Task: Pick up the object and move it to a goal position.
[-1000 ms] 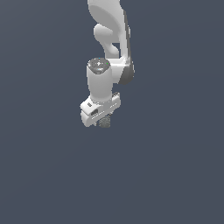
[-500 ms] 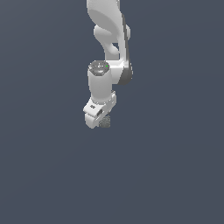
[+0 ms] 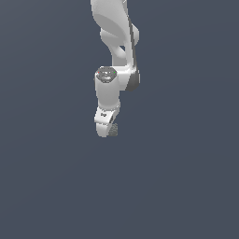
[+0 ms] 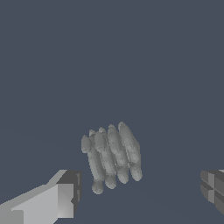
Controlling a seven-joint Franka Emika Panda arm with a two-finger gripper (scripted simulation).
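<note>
- Gripper (image 4: 138, 192) released: in the wrist view its two fingertips (image 4: 65, 199) stand wide apart, nothing between them.
- Object (image 4: 111, 155) — a grey ribbed cluster, like a bunch of stubby rods — lies on the plain dark surface (image 3: 186, 186), lower centre of the wrist view, nearer one finger than the other.
- Exterior view: arm (image 3: 114, 56) hangs from the top centre; the object probably shows as the grey speck (image 3: 112, 130) at the hand, though that view is too poor to confirm.
- Risk: off-centre closing — one pad would strike first and push the object aside.
- Risk: the ribbed, rounded surface could roll or slip under the pads.
- Goal position not visible.
</note>
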